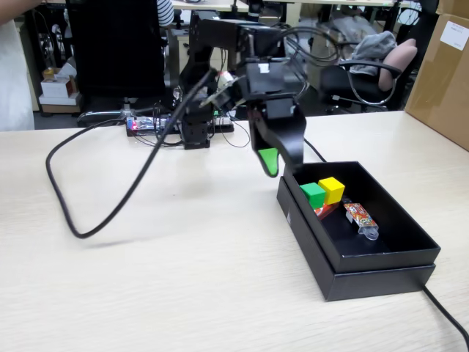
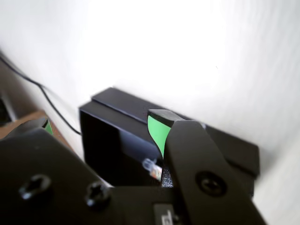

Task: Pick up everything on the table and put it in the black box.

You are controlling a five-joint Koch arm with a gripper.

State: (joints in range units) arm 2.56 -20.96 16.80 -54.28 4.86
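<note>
The black box [image 1: 381, 258] stands on the right part of the table [image 1: 183, 279]. Inside it lie the green cube [image 1: 313, 193], the yellow cube [image 1: 332, 189] beside it, and the red-and-white packet [image 1: 326, 210] partly under them. An orange patterned wrapper [image 1: 360, 218] lies in the box too. My gripper [image 1: 280, 166] hangs just above the box's far left corner, open and empty, with green pads on its fingers. In the wrist view the gripper [image 2: 101, 127] stands wide open over the box [image 2: 117, 126], and the wrapper's clear end [image 2: 152, 166] shows inside. The cubes are hidden there.
A thick black cable [image 1: 110, 198] loops across the table's left half from the arm's base. A circuit board [image 1: 143, 125] lies by the base. A brown carton [image 1: 447, 73] stands at the far right. Another cable [image 1: 447, 315] runs behind the box.
</note>
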